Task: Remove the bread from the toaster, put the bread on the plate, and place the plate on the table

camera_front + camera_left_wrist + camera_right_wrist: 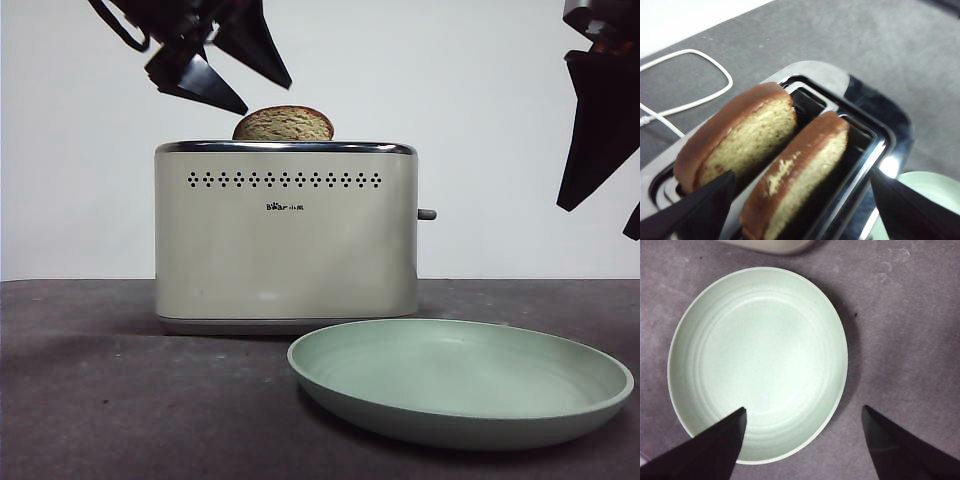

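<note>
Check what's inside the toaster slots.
Two bread slices stand in the toaster, one per slot, domed crusts poking out. Their lower parts are hidden inside. The open left gripper hovers above them.

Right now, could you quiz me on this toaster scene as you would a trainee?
1. True or false: the plate holds a slice.
2. How many slices stand in the toaster?
3. Which gripper hangs over the bread: A left, B right?

Key:
1. False; it lies bare on the table.
2. Two.
3. A: the left gripper, jaws open. The right gripper, also open, hangs over the plate.
</note>
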You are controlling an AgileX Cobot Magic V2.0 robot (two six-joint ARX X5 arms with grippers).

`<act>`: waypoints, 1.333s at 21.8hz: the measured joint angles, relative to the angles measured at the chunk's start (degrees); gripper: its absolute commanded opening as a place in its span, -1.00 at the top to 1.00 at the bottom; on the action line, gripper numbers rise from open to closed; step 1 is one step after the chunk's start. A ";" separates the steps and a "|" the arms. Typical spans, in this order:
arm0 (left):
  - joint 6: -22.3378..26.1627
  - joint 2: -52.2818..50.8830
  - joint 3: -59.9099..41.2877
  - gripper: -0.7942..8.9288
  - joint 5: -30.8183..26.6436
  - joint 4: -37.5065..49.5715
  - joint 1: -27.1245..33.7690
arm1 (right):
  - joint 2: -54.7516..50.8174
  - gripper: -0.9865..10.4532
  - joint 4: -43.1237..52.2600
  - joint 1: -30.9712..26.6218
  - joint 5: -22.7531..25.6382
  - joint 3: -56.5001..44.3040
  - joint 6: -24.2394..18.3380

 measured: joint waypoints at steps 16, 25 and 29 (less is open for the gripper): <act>1.27 3.58 0.13 0.83 -1.22 1.14 -1.95 | 0.00 0.18 0.02 0.00 0.02 0.00 0.00; 1.22 3.58 9.97 0.83 -1.31 -7.17 -2.05 | 0.00 0.18 0.07 0.00 0.02 0.00 0.00; 1.22 3.56 17.77 0.83 -1.33 -14.95 -2.05 | 0.00 0.18 0.09 0.00 0.02 0.00 0.00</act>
